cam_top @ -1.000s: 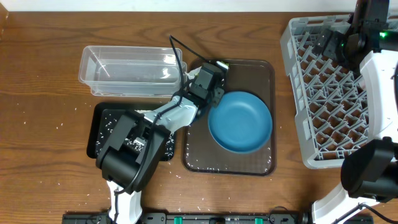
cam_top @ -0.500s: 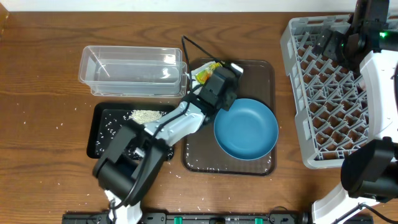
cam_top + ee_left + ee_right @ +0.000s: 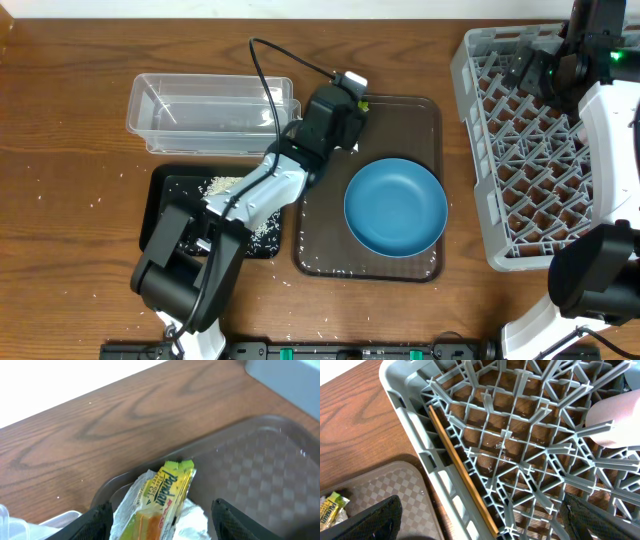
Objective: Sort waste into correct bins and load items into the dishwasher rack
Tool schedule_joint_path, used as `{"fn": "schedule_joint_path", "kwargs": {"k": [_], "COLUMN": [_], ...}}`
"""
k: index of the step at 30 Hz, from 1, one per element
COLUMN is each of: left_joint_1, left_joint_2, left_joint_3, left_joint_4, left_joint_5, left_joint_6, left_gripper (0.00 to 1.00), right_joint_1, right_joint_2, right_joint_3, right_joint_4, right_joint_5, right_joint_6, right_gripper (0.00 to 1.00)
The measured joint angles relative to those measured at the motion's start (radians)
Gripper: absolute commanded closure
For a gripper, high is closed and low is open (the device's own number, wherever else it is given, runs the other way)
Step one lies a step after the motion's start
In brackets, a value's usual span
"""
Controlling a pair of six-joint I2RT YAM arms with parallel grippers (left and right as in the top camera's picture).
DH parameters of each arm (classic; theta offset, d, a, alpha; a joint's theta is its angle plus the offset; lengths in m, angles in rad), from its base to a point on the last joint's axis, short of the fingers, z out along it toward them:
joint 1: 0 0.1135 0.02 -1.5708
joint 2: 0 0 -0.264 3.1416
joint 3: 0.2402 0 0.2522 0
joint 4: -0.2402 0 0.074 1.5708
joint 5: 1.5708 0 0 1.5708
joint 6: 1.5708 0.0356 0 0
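Grey dishwasher rack (image 3: 520, 150) at the right end of the table, well apart from both bins. Brown serving tray (image 3: 410, 125) at centre, near the rack's left wall. Clear plastic tub (image 3: 210, 115) left of the serving tray at the back; black tray (image 3: 175, 185) just in front of the tub. Light-blue bowl (image 3: 395, 207) upright on the serving tray, toward its front right.

Left gripper (image 3: 165, 522) over the serving tray's back left corner, fingers (image 3: 97, 522) spread wide, closed on nothing. Right gripper (image 3: 485, 525) above the rack's left wall, fingers likewise wide apart, empty.

Pink cup (image 3: 615, 422) among the rack cells, only partly in view. Thin wooden chopstick (image 3: 462, 475) flat along the inside of the rack's left wall; one or a pair, not clear. Crumpled white tissue (image 3: 192, 520) in the serving tray's back left corner, yellow-green snack packet (image 3: 162, 497) lying on it, between the left fingers. Rice grains (image 3: 228, 184) heaped in the black tray, a few loose on the table
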Motion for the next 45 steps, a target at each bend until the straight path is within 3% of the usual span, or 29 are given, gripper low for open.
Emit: {"fn": "schedule_joint_path", "kwargs": {"k": [4, 8, 15, 21, 32, 43, 45], "left_joint_1": [0.013, 0.011, 0.012, 0.012, 0.013, 0.044, 0.051], "left_joint_2": [0.000, 0.000, 0.000, 0.000, 0.092, 0.151, 0.166], "left_joint_3": [0.000, 0.000, 0.000, 0.000, 0.000, 0.000, 0.000], "left_joint_4": [-0.080, -0.107, -0.112, -0.145, -0.020, 0.045, 0.046], "left_joint_5": [0.039, 0.045, 0.046, 0.046, 0.058, 0.050, 0.048], "left_joint_6": [0.088, 0.150, 0.180, 0.191, 0.392, 0.422, 0.424], "left_gripper": [0.33, 0.18, 0.14, 0.15, 0.15, 0.15, 0.20], "right_joint_1": [0.000, 0.000, 0.000, 0.000, 0.000, 0.000, 0.000], "right_joint_2": [0.000, 0.000, 0.000, 0.000, 0.000, 0.000, 0.000], "right_joint_3": [0.000, 0.000, 0.000, 0.000, 0.000, 0.000, 0.000], "right_joint_4": [0.000, 0.000, 0.000, 0.000, 0.000, 0.000, 0.000], "right_joint_5": [0.000, 0.000, 0.000, 0.000, 0.000, 0.000, 0.000], "right_joint_6": [0.000, 0.000, 0.000, 0.000, 0.000, 0.000, 0.000], "right_gripper": [0.01, 0.01, 0.01, 0.01, 0.01, 0.01, 0.01]}}
